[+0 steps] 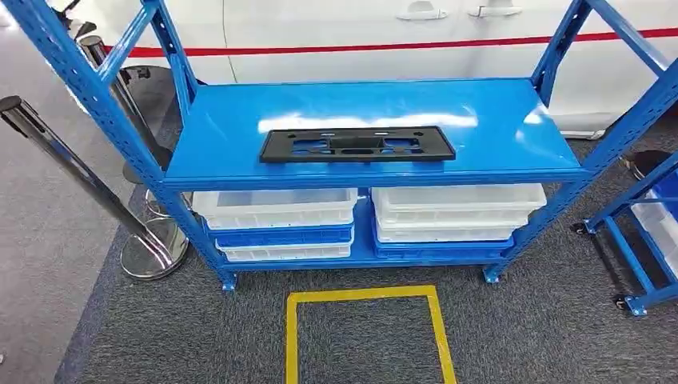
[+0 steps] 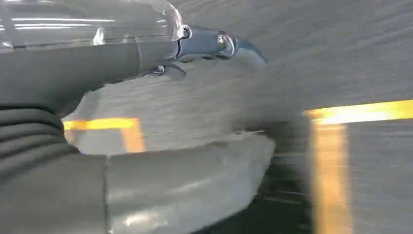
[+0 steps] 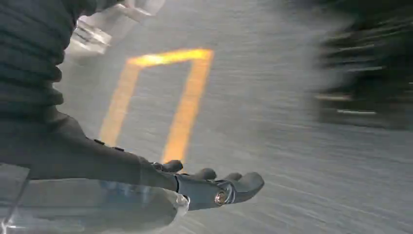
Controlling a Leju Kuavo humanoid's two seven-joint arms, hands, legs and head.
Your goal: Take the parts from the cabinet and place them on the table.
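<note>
Black plastic part (image 1: 357,145) lies flat mid-shelf on blue rack (image 1: 512,112), untouched; left hand (image 2: 146,161) and right hand (image 3: 214,187) hang over grey carpet, fingers extended, holding nothing; risk, as judged: flat thin part gives fingers little edge, may slide back.

Grey ribbed cover (image 2: 29,141), dark fingers (image 3: 234,185)
</note>
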